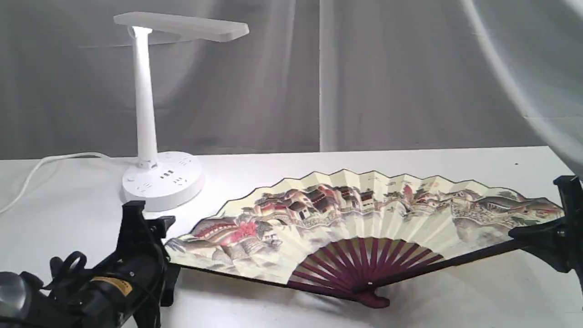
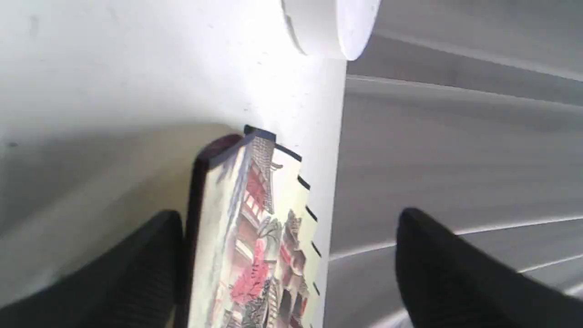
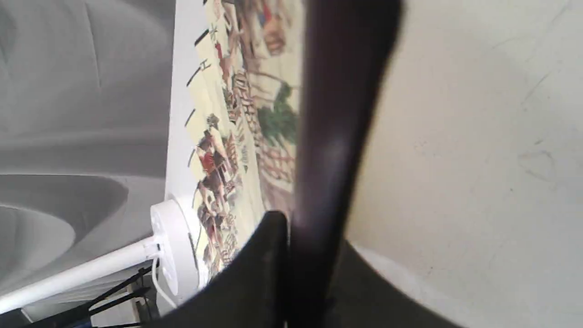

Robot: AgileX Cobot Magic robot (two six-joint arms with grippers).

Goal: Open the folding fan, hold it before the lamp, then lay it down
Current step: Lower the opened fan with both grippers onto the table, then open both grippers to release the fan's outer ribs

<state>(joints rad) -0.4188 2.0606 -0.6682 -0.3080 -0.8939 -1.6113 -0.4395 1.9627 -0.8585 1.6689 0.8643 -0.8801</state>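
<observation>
The folding fan (image 1: pixel 364 214) is spread wide open and low over the white table (image 1: pixel 291 168), its maroon ribs meeting at a pivot near the front edge. My right gripper (image 1: pixel 546 228) is shut on the fan's right outer rib (image 3: pixel 337 114), which runs between its dark fingers (image 3: pixel 268 255). My left gripper (image 2: pixel 291 218) is open around the fan's left end (image 2: pixel 255 237), and the outer rib lies against one finger (image 2: pixel 155 255). The white lamp (image 1: pixel 145 105) stands at the back left, behind the fan's left end.
The lamp's round base (image 2: pixel 332 27) with sockets lies just beyond the left gripper (image 1: pixel 152 223). Its white cord (image 1: pixel 45 164) trails off to the left. A grey curtain (image 1: pixel 387 68) hangs behind the table's far edge.
</observation>
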